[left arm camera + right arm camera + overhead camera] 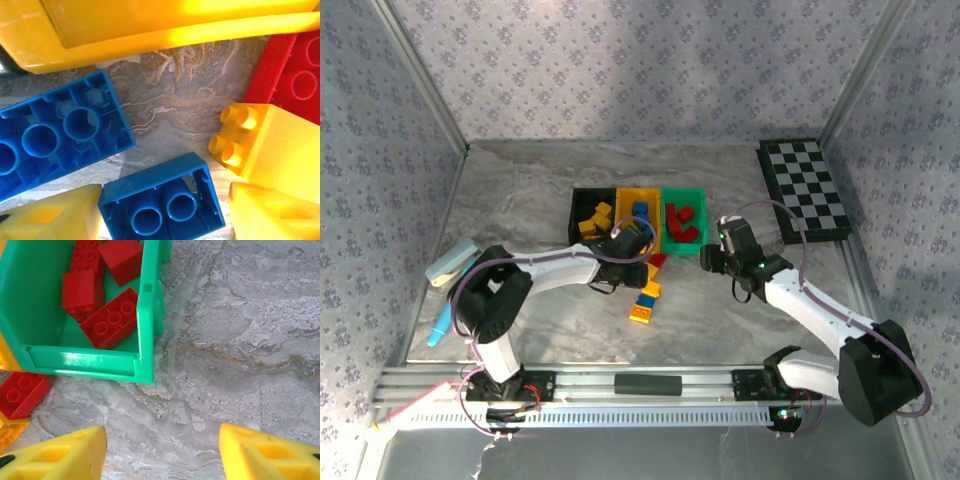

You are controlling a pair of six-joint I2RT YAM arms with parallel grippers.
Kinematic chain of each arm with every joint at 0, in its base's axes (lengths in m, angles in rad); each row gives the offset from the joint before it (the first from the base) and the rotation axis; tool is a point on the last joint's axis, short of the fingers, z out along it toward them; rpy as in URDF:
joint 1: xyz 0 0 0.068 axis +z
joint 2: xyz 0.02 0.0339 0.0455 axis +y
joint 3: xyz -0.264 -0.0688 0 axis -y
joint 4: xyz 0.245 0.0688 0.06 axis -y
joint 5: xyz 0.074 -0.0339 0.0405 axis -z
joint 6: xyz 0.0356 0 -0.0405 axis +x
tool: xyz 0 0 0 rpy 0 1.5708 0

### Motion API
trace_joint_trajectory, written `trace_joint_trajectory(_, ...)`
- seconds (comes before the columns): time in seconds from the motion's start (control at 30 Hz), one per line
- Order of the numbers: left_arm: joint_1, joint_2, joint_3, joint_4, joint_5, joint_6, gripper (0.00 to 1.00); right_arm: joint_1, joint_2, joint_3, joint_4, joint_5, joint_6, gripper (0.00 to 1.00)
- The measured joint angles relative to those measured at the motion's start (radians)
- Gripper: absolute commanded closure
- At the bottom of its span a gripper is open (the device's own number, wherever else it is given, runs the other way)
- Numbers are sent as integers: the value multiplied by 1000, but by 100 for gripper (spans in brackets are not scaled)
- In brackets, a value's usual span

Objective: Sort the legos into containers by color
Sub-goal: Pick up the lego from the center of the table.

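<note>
In the top view, a grey marbled table [520, 200] sits inside walls papered with a small floral print, and a metal rail runs along the near edge. A black-and-white chequered board [805, 190] lies at the far right. Three open plastic bins stand side by side mid-table: the black bin [578, 212] holds yellow bricks, the yellow bin [626, 196] holds blue ones and the green bin [670, 245] holds red ones. Loose bricks lie just in front of them: red, yellow and blue ones. The left gripper [630, 256] hangs low at the yellow bin's near wall. The right gripper [712, 258] is just right of the green bin.

In the left wrist view, the yellow bin's wall crosses the top. Two blue studded bricks lie upside down on the marble, a large one [55, 132] at left and a smaller one [160, 197] lower down. A yellow brick on its side [272, 150] lies beside a red brick. The smaller blue brick sits between the yellow fingertips [55, 217]. A thin strip of table shows at its right side, so the jaws flank it without clamping it.

In the right wrist view, the green bin's corner shows its red rectangular bricks [107, 317] piled loosely. One more red brick lies outside at the left. The yellow fingers [270, 455] are spread wide over bare marble and hold nothing.
</note>
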Motion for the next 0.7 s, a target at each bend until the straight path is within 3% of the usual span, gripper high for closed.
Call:
trace_joint_trajectory(0.1, -7, 8, 12, -5, -5, -3, 58, -7, -5, -2, 1, -6, 0, 37)
trace_joint_trajectory(0.43, -99, -53, 24, -72, -129, 13, 58, -32, -25, -17, 13, -26, 0, 38)
trace_joint_trajectory(0.7, -57, -64, 196, -145, -209, 81, 57, -32, -38, -46, 17, -55, 1, 37)
